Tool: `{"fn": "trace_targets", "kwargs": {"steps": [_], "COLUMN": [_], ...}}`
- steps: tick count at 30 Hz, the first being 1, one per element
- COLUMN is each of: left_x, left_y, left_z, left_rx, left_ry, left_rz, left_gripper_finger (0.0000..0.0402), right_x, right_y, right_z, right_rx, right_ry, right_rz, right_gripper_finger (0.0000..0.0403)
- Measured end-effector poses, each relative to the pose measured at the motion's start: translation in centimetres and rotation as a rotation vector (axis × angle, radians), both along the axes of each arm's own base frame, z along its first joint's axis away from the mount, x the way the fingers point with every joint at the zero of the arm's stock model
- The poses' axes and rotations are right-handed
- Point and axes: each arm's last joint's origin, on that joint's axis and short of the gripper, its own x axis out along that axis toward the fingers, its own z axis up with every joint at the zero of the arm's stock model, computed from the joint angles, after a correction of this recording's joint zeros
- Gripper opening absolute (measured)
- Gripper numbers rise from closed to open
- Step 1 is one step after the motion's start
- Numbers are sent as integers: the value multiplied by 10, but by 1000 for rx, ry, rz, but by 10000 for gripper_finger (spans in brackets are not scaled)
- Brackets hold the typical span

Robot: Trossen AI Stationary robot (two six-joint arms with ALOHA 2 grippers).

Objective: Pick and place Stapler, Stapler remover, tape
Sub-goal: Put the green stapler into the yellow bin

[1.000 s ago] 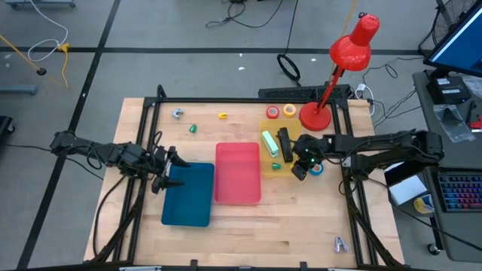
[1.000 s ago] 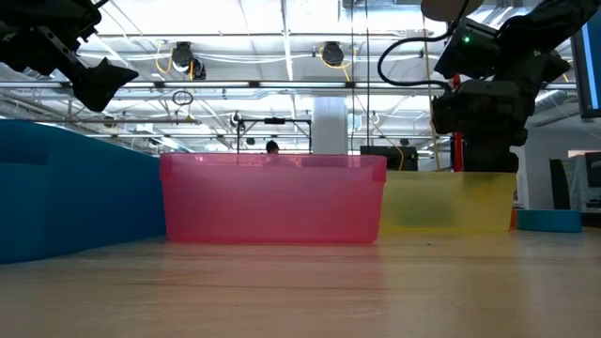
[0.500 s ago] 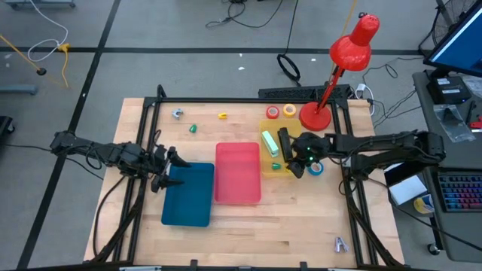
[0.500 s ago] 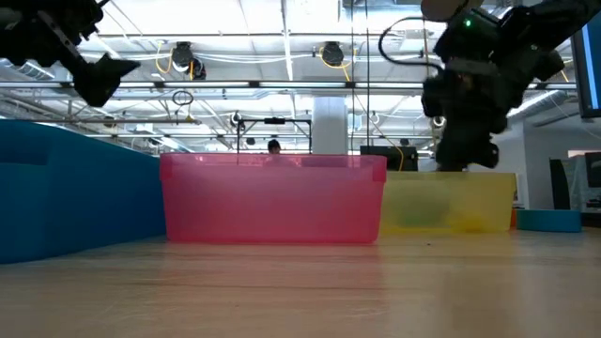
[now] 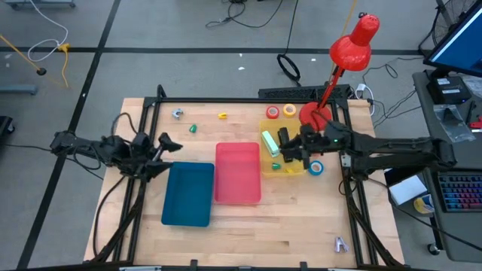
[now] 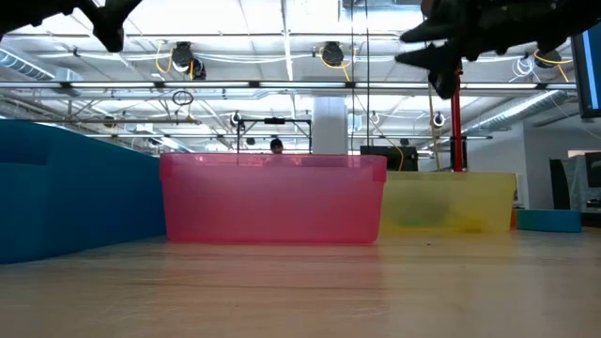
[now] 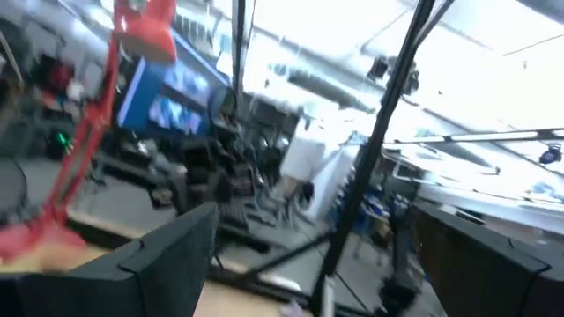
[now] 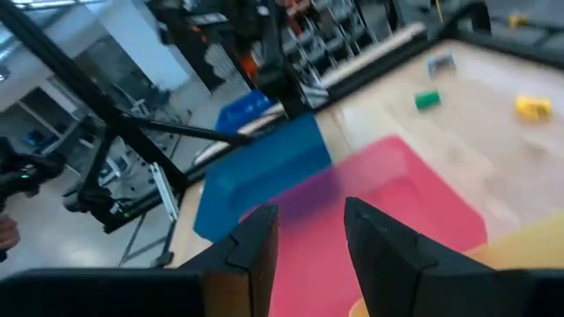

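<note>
Right claw (image 5: 290,148) hovers empty with fingers spread over the yellow tray (image 5: 280,167); the blue tape (image 5: 316,168) lies just beside it on the surface (image 5: 301,218). Left claw (image 5: 167,147) hangs spread above the blue tray (image 5: 188,194).

no readable text, labels, brands or numbers

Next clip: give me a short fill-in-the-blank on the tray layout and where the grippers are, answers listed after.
1. Between the blue tray and the yellow tray sits the ____ tray.
2. The right gripper hangs over the ____ tray.
3. The small blue tape roll lies on the table beside the ____ tray.
4. The left gripper is beside the far end of the ____ tray.

Missing words: pink; yellow; yellow; blue
</note>
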Motion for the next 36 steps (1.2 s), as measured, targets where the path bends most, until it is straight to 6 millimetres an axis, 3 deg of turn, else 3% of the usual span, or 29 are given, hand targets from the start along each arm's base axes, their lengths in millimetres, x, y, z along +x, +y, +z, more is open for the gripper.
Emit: {"fn": "trace_targets", "kwargs": {"steps": [8,15,20,24,28,36], "left_x": [16,41,51,55,60,73], "left_y": [1,6,20,40,67,135], "left_z": [-11,-26,-9,9,15,-3], "left_rx": [-154,-302,-380,-426,-464,-473], "left_ry": [126,503,796,994,1157,1348], "left_rz": [125,273,414,549,646,541], "left_gripper_finger": [365,365,365,365,365,365], "right_x": [-24,-38,-45,-47,-47,-47], "right_y": [4,7,8,8,8,8], "right_z": [20,28,32,33,33,33], "right_rx": [-125,-175,-218,-230,-231,-224], "right_ry": [-122,-166,-199,-210,-213,-212], "right_rz": [11,10,10,7,6,2], "right_gripper_finger": [114,112,112,110,111,110]}}
